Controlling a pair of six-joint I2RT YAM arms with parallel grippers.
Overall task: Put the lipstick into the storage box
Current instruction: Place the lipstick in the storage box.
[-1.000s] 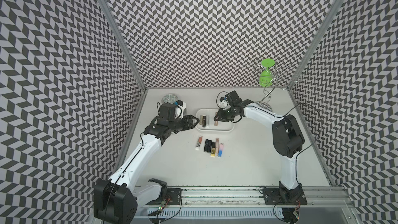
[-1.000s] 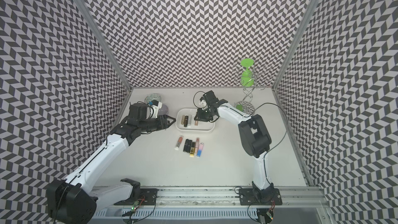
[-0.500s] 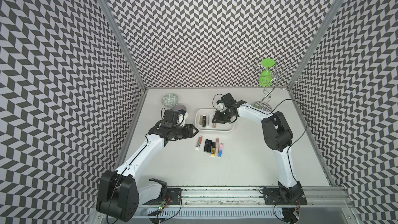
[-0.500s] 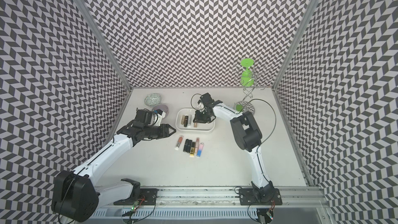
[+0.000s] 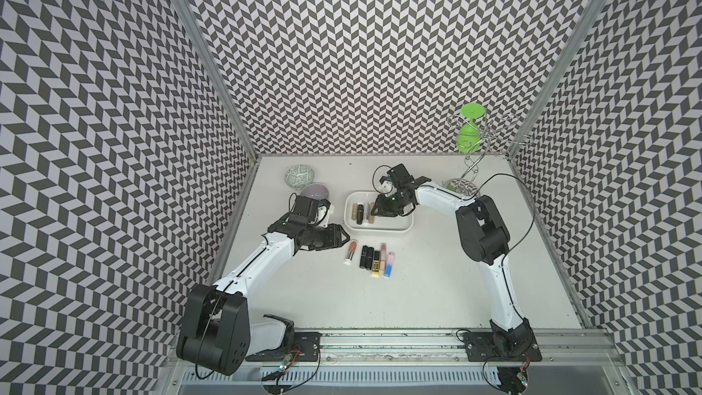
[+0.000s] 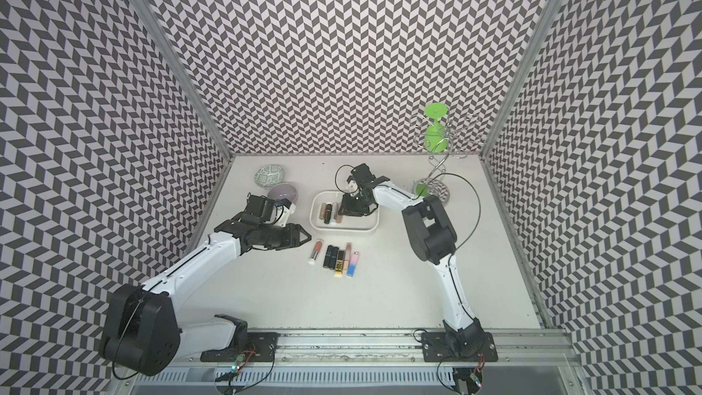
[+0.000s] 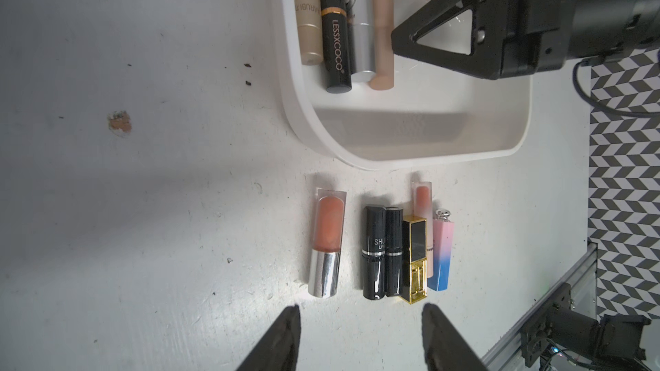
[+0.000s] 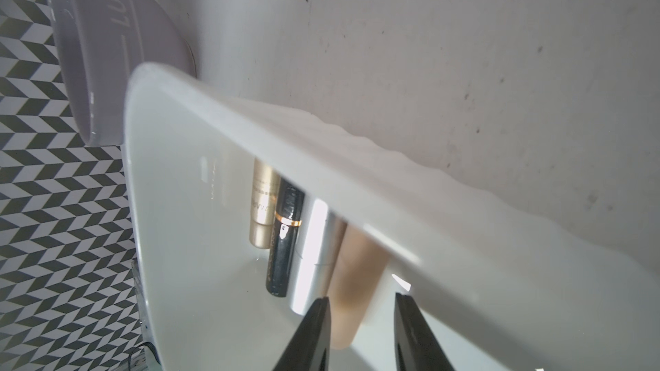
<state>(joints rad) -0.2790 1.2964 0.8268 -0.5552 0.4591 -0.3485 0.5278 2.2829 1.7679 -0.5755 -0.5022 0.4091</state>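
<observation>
Four lipsticks (image 5: 362,212) in storage box (image 5: 391,233)

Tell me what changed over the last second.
The right gripper came down into the box and opened, leaving the beige lipstick lying beside the three others. The left gripper, open and empty, pulled back from the box's left end toward the row of loose lipsticks. The row and the box stayed put.
</observation>
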